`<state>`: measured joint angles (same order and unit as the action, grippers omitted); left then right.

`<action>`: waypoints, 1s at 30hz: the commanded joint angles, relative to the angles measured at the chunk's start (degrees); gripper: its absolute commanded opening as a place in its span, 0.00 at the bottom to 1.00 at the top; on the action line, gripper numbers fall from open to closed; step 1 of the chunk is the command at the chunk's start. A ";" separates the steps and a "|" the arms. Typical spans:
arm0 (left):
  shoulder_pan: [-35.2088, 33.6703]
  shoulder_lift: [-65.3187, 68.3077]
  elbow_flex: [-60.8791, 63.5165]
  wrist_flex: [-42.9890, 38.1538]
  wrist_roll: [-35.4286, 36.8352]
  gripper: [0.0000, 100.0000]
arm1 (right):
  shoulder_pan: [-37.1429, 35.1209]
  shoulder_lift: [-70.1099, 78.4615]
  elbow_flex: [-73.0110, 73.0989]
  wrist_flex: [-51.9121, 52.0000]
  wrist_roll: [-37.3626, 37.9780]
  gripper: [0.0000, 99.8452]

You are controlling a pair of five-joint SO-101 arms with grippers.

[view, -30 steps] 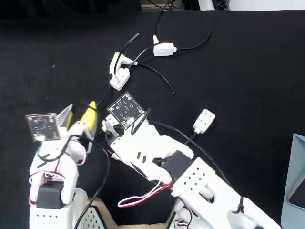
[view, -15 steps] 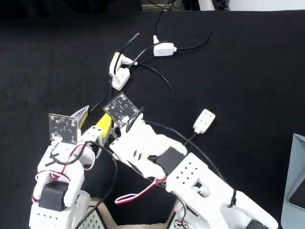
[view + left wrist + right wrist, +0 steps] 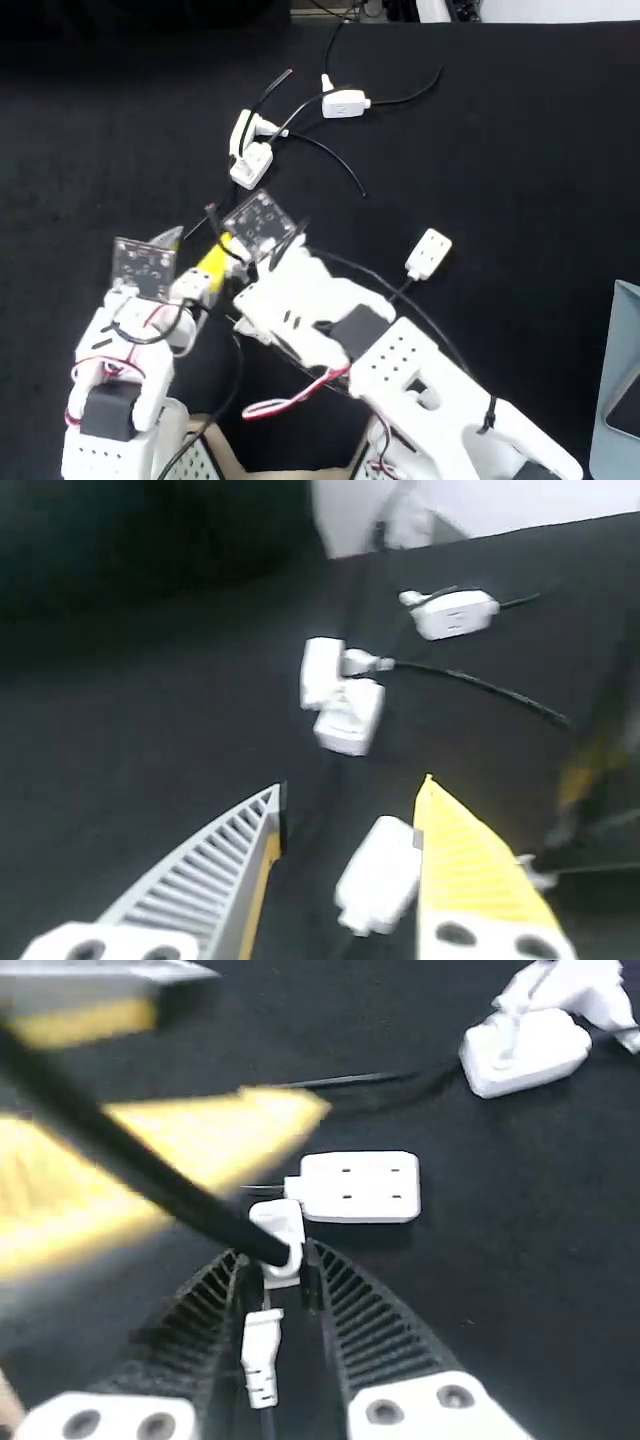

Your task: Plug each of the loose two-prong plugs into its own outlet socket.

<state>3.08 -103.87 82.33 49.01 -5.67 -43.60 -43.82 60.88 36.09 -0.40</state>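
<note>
My right gripper (image 3: pixel 275 1260) is shut on a white two-prong plug (image 3: pixel 276 1225) with a black cable, held just short of a white outlet socket (image 3: pixel 355 1188) on the black table. A second small white plug (image 3: pixel 258 1355) lies under its fingers. My left gripper (image 3: pixel 350 788) is open, and the same socket (image 3: pixel 380 875) lies between its grey finger and yellow finger (image 3: pixel 470 870). In the high view the left gripper (image 3: pixel 200 245) sits close beside the right arm's wrist board (image 3: pixel 262 225), which hides the socket.
Farther back lies a socket with a plug in it (image 3: pixel 250 150) and another socket with a cable (image 3: pixel 345 103). One more socket (image 3: pixel 428 253) lies right of the arms. A grey box (image 3: pixel 620 380) stands at the right edge.
My left arm has swung right, bringing its open gripper up against the right arm's gripper. The right arm has shifted only slightly.
</note>
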 commanded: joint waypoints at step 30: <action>-14.46 -0.44 -0.04 -0.35 4.92 0.22 | 9.85 34.15 -11.82 -18.64 2.02 0.01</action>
<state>-10.90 -103.87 82.95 49.01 -1.45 -34.29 -9.71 52.97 14.46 0.48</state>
